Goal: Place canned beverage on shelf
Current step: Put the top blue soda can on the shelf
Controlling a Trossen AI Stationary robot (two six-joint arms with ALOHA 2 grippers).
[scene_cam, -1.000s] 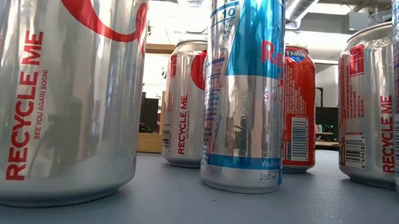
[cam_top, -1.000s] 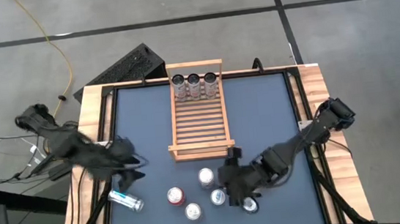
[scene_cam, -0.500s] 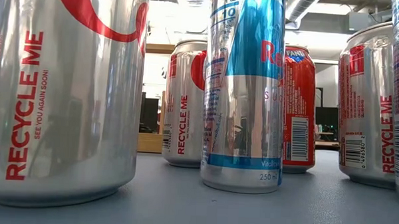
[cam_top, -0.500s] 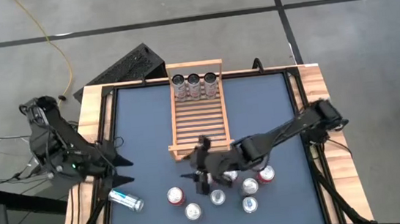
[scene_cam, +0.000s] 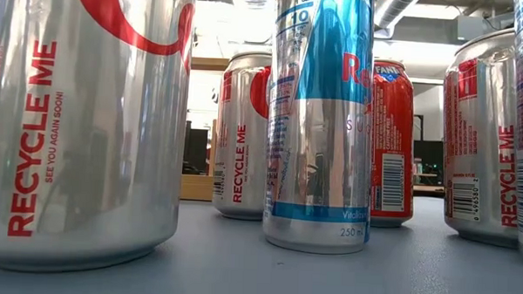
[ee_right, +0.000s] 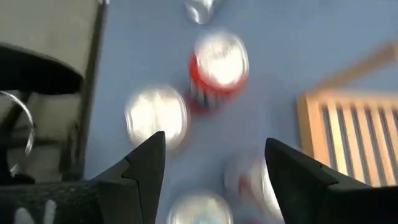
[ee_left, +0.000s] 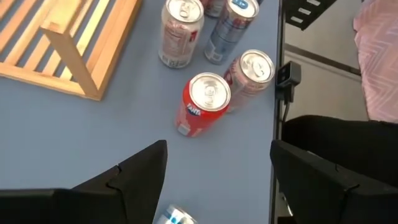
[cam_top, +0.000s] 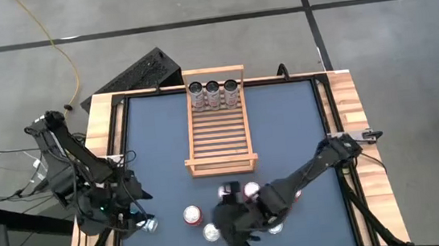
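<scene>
Both arms well above the near counter [cam_top: 285,133], cans loose.
Left end effector [ee_left: 217,168] gapes empty above a lying can [cam_top: 140,221], mostly hidden. Shelf [cam_top: 217,127] mid-counter, three cans [cam_top: 213,94] at its far end. Right end effector [ee_right: 214,168] open, empty, over blurred upright cans [ee_right: 217,62].

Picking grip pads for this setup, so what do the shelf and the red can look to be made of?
The shelf looks like light, unpainted wood: pale slats, matte, with grain-like tone. The red can looks like thin metal, probably aluminium: bright silvery top with pull tab, glossy printed red wall.
</scene>
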